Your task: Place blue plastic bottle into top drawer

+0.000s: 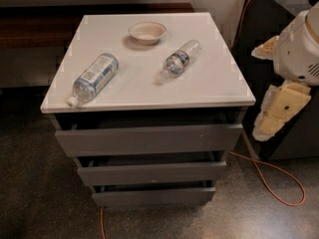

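Observation:
The blue plastic bottle [94, 77] lies on its side on the white cabinet top [209, 91], at the front left, white cap toward the front edge. The top drawer [149, 139] is the uppermost grey front under the top; it stands out only a little, with a dark gap above it. My gripper [273, 117] hangs on the cream-and-white arm at the right, beside the cabinet's right side and higher than its top. It is well apart from the bottle and holds nothing that I can see.
A smaller clear bottle [180, 59] lies right of centre on the top. A shallow beige bowl [147, 32] sits at the back. Two narrower drawers [152, 173] are below. An orange cable [279, 176] loops on the floor at right, by a dark unit [259, 29].

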{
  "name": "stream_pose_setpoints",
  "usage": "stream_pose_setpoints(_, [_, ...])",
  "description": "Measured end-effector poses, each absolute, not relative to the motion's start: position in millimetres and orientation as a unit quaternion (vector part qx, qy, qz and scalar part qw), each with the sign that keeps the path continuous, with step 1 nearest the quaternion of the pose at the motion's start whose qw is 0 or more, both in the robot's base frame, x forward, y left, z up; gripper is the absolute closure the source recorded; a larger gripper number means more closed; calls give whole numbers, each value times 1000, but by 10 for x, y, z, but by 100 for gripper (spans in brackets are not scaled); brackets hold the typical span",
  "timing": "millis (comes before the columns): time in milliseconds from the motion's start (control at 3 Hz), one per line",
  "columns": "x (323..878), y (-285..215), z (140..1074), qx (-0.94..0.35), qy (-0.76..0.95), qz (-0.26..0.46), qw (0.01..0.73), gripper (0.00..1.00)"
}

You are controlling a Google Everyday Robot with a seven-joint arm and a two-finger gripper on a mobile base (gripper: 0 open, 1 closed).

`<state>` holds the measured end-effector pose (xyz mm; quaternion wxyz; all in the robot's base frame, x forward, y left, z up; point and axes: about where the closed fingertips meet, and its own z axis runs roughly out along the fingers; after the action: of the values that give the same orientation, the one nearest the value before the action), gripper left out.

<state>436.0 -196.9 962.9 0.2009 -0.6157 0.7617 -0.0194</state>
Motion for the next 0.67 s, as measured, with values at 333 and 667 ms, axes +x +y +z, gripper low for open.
stream_pose_setpoints(333, [4354,-1819,9434,-628,749,-12,208,0])
stream_pose_setpoints(667, [4348,-1682,9055,-633,746,3,207,0])
